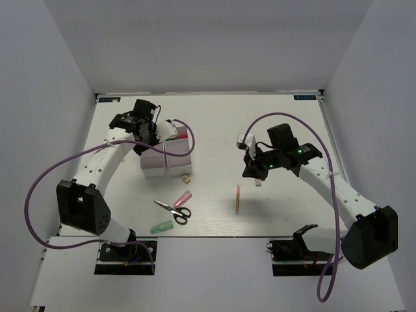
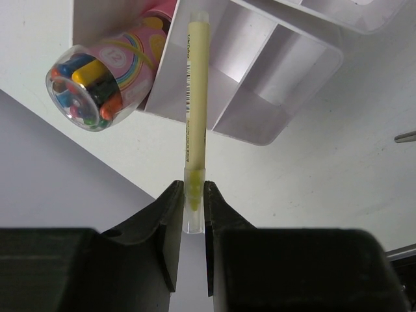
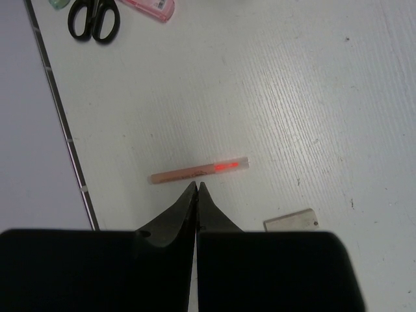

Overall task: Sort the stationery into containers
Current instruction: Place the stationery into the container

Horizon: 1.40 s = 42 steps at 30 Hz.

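Left fingers (image 2: 170, 221) clamping yellow stick (image 2: 195, 97) by its end; pivoting there is risking your missing the tray (image 2: 305, 71) at twelve o'clock. Right fingers (image 3: 185, 208) together.

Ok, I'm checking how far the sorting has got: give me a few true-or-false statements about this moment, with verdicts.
1. The left gripper holds a yellow pen. True.
2. The right gripper grips the pink stick. False: it is shut on nothing, and the stick lies on the table just past its tips.
3. The scissors lie in a tray. False: they lie on the table.
4. A green marker lies on the table near the scissors. True.
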Each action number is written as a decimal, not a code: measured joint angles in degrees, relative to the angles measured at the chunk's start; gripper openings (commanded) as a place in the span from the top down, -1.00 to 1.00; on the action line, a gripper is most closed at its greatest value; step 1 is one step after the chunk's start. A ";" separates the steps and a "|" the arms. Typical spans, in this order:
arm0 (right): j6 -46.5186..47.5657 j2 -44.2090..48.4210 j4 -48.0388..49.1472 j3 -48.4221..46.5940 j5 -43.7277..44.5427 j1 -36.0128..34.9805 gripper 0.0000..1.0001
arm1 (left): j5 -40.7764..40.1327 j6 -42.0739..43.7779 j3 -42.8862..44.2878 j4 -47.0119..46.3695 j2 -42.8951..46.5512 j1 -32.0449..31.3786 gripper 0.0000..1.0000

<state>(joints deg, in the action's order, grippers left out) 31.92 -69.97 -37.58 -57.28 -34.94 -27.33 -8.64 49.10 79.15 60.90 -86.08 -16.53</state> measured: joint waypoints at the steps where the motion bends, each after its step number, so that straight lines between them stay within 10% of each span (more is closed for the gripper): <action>1: 0.00 0.00 0.00 0.00 0.00 0.13 1.00 | -0.17 0.07 0.00 -0.07 -0.13 -0.17 0.99; 30: 0.15 -0.02 -0.57 0.00 -1.73 1.73 1.00 | -8.13 5.22 -0.42 -2.32 -7.28 -3.26 0.85; 42: 0.26 -0.33 -1.44 0.00 -2.47 2.10 1.00 | -9.49 5.86 -0.39 -2.86 -7.48 -4.26 0.13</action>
<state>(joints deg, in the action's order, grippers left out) 32.18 -70.30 -39.03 -57.28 -37.41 -25.23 -18.13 54.96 78.76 58.04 -93.56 -20.80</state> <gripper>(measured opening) 0.001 0.351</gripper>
